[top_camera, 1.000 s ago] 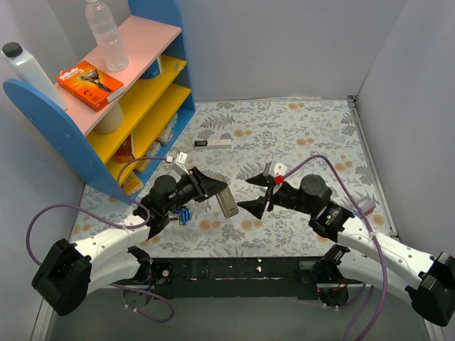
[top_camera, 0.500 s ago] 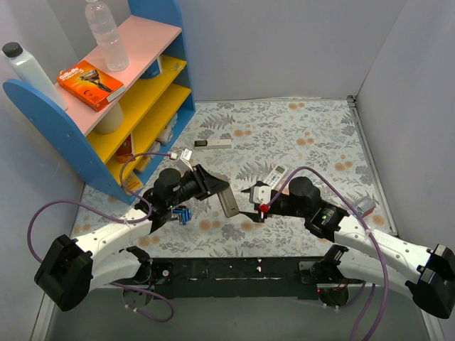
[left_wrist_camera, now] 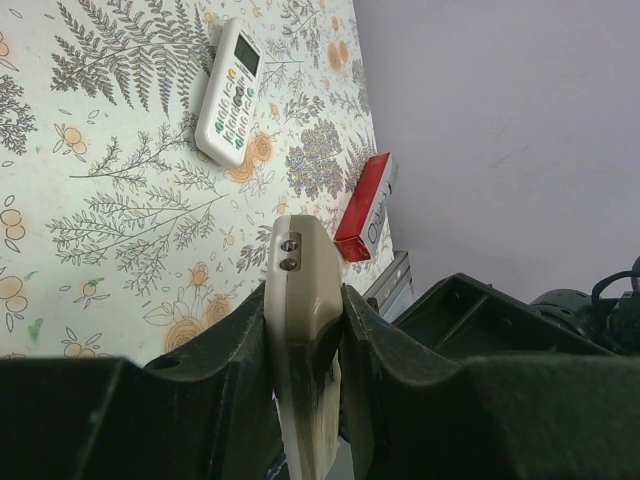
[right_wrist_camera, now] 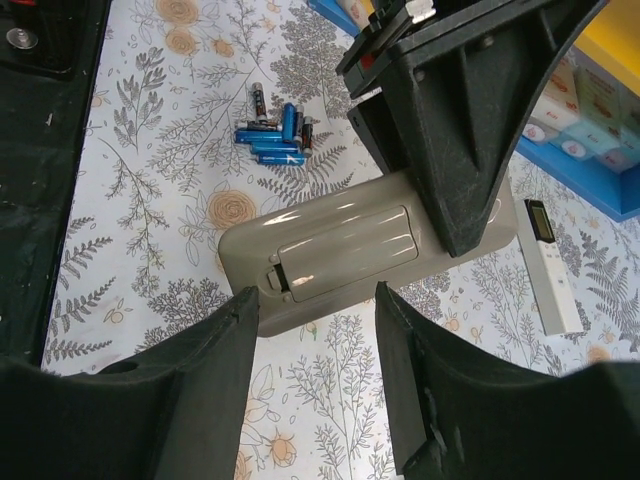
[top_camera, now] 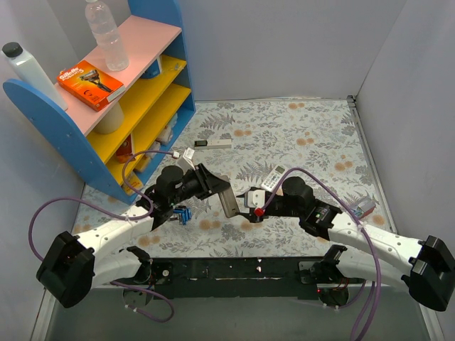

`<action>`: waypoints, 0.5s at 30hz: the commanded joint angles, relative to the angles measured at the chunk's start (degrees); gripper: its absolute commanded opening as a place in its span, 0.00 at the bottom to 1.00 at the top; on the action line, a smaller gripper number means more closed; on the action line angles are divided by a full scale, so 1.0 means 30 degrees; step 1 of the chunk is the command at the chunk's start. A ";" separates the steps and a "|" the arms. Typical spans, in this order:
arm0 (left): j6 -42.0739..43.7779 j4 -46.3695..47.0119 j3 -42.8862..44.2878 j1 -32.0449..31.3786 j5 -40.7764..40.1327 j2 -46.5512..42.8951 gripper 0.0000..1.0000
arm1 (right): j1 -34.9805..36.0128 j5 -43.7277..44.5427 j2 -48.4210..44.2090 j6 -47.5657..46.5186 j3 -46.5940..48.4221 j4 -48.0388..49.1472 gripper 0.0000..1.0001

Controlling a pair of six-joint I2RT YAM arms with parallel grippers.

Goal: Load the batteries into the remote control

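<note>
Far to the left of the remote control (top_camera: 228, 202) stands a blue and yellow shelf (top_camera: 64, 135), well apart from the work. The batteries (right_wrist_camera: 272, 135) lie in a loose cluster on the flowered desk (top_camera: 306, 135), just left of the remote and below it, untouched.

The left pincer (left_wrist_camera: 305, 310) is clamped on the remote's edges and holds it off the desk with its back turned toward the other arm, probably so that the battery door (right_wrist_camera: 345, 250) can be reached. The door looks closed, so loading has not yet begun and opening it seems to be the step in hand.

The right pincer (right_wrist_camera: 315, 300) is at the remote's free end, partly open and holding nothing, one finger on each side of the door's latch end. Whether either finger touches the remote cannot be told.

Beyond the remote lies a long white bar (right_wrist_camera: 550, 262) with a black end. To its right lie a slimmer remote (left_wrist_camera: 232, 92) and, farther right, a red box (left_wrist_camera: 365, 207). Neither blocks the door. The left pincer's own bulk crowds one end, which may hamper sliding the door off.
</note>
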 commanded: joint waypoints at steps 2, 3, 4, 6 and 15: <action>0.0244 -0.0043 0.0809 0.0137 0.0537 0.0209 0.00 | 0.0214 -0.0268 0.0013 -0.0272 0.0913 0.1424 0.56; 0.0215 -0.0042 0.0839 0.0136 0.0595 0.0238 0.00 | 0.0214 -0.0238 0.0042 -0.0272 0.0913 0.1424 0.56; 0.0244 -0.0042 0.0839 0.0165 0.0683 0.0355 0.00 | 0.0214 -0.0151 0.0072 -0.0185 0.0913 0.1424 0.56; 0.0244 -0.0041 0.0868 0.0165 0.0742 0.0385 0.00 | 0.0243 -0.0120 0.0159 -0.0184 0.1001 0.1395 0.55; 0.0214 -0.0130 0.0985 0.0166 0.0859 0.0356 0.00 | 0.0302 -0.0355 0.0481 -0.0155 0.1060 0.1249 0.54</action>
